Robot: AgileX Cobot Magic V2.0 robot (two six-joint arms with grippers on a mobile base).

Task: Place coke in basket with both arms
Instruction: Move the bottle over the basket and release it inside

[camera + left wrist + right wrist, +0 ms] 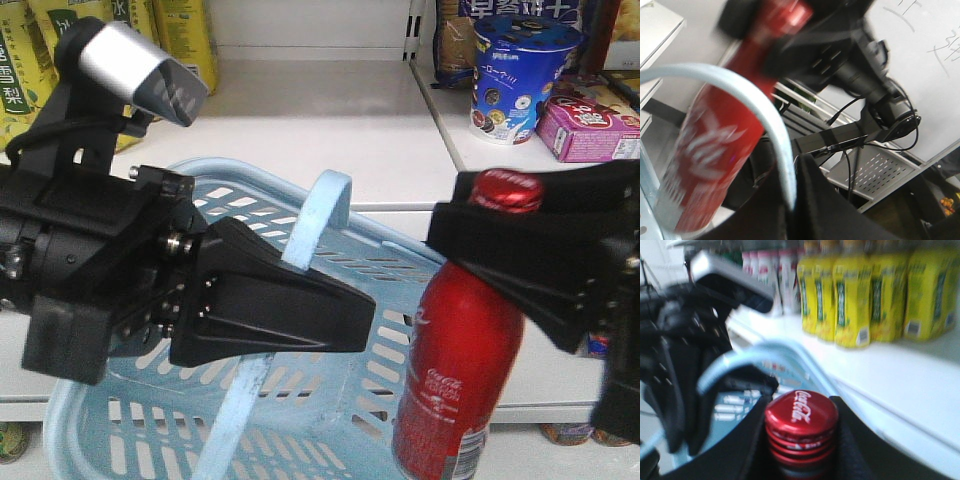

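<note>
Black right end effector (520, 235) gripping coke (462, 360) neck, seemingly upright

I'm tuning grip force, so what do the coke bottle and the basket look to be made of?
The coke looks like aluminium under a glossy red finish, given its sheen, with a ridged red cap that could be plastic or metal. The basket looks like matte light blue moulded plastic, with slotted walls. The right claw grips the bottle's neck; the left claw holds the basket's handle.

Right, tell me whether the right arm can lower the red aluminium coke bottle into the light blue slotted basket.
Probably yes: the right end effector grips the bottle beside the basket; only the handle intrudes.
</note>
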